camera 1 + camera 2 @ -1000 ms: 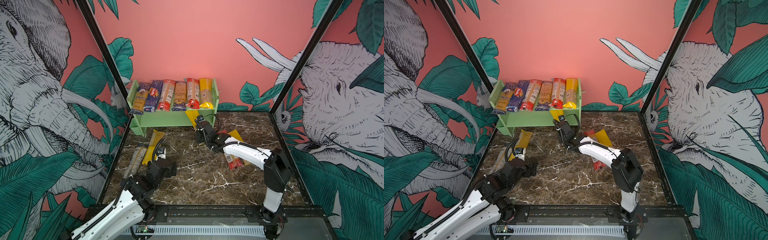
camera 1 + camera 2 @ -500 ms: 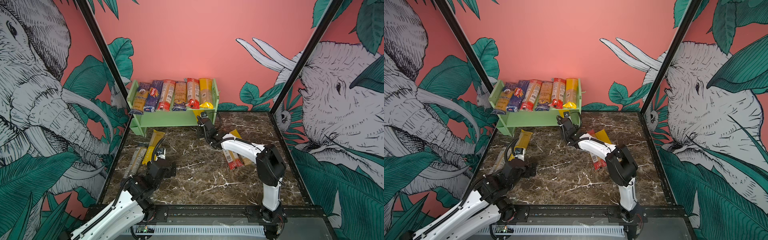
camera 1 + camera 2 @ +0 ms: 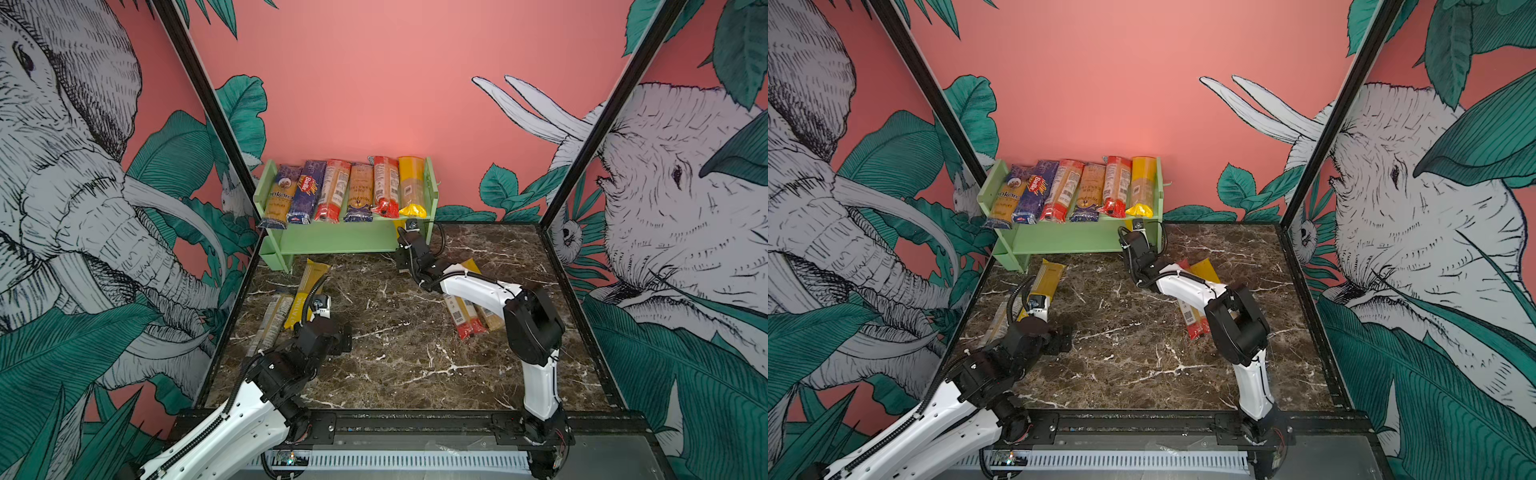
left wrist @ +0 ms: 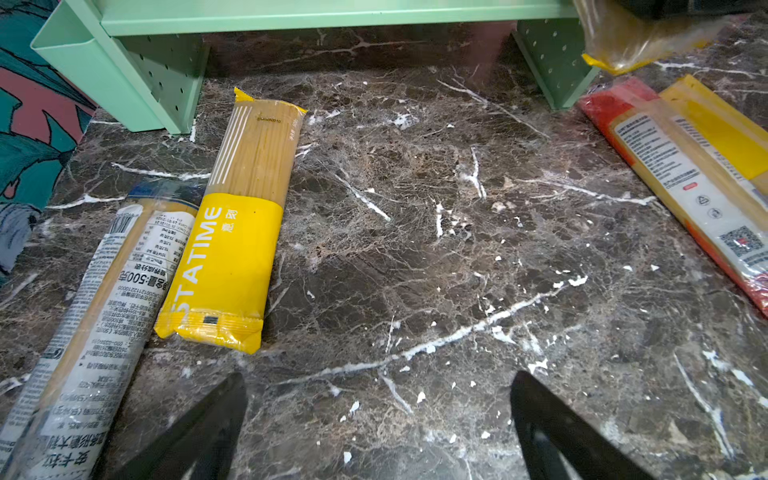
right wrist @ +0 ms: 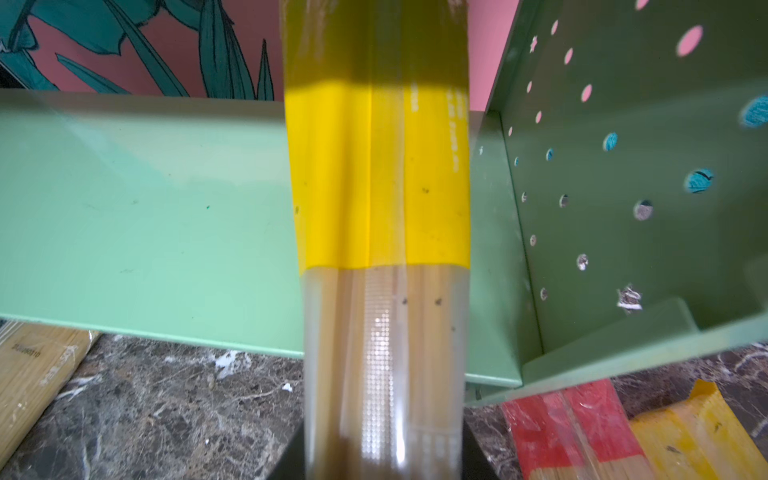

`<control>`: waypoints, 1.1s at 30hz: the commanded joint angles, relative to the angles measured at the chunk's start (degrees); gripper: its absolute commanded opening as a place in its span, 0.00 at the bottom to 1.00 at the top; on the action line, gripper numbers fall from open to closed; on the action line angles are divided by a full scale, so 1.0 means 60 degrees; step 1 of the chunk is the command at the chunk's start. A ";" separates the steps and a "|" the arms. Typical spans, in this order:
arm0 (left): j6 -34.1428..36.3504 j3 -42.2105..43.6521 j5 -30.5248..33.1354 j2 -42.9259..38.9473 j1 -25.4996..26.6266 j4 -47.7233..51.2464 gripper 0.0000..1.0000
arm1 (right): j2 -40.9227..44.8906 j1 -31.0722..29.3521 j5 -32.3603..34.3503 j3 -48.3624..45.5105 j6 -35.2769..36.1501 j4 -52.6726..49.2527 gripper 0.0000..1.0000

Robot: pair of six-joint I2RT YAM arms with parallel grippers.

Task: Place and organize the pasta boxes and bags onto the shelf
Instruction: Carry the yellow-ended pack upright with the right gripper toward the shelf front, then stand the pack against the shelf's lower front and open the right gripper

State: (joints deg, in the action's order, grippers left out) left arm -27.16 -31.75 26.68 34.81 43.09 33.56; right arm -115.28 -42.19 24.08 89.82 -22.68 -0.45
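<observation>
Six pasta packs (image 3: 360,191) lie side by side on the upper level of the shelf (image 3: 274,257), near ends poking over the front lip, and that level looks full. The lower level (image 5: 145,208) is bare except for the yellow-banded pack (image 5: 382,187). The right gripper (image 5: 380,461) is clamped on this one, jaws pinching its clear tan part across the narrow width. Its yellow end points in at the shelf's right end, beside the peg-holed side panel (image 5: 623,166). Can't tell if it rests on that level or sits just above it. On the other side the left gripper (image 4: 378,415) is spread wide with nothing between the fingers, over the bare marble table (image 3: 395,353). It is near the yellow STATIME pack (image 4: 232,249) and the white-label pack (image 4: 104,311) touching it, both flat in front of the shelf's left leg. A red pack (image 4: 665,166) and a second yellow pack (image 4: 731,137) lie touching on the table's right side, partly under the right arm (image 3: 478,291) in both top views. So four are loose and one is in hand. Handling guess: packs are light-ish and stiff lengthwise, but the strands are brittle and the film slick. A hard squeeze or a drop could snap pasta, and a weak pinch may slide. Best hold is across the narrow width near mid-length. Held nearer one end, as this one seems to be, the far end may sag or knock the shelf edge.
</observation>
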 commanded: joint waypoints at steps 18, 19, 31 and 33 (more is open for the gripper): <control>-0.0061 -0.0283 0.0232 -0.0055 0.0048 0.0351 0.99 | -0.0189 0.0081 0.0536 0.1015 -0.0318 0.1701 0.66; -0.0081 -0.0284 0.0248 -0.0072 0.0040 0.0379 0.99 | -0.0160 0.0080 0.0539 0.0976 -0.0323 0.1701 0.66; -0.0147 -0.0334 0.0186 -0.0249 0.0044 0.0511 0.99 | 0.0691 0.0078 0.0126 0.0063 -0.0708 0.1462 0.72; -0.0209 -0.0326 0.0197 -0.0282 0.0048 0.0557 0.99 | 0.0949 0.0075 0.0019 -0.0261 -0.0781 0.1466 0.76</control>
State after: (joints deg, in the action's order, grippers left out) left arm -27.27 -31.92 27.07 33.74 43.09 34.85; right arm -114.19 -42.00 24.56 89.41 -25.63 5.78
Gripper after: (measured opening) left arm 0.993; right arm 0.751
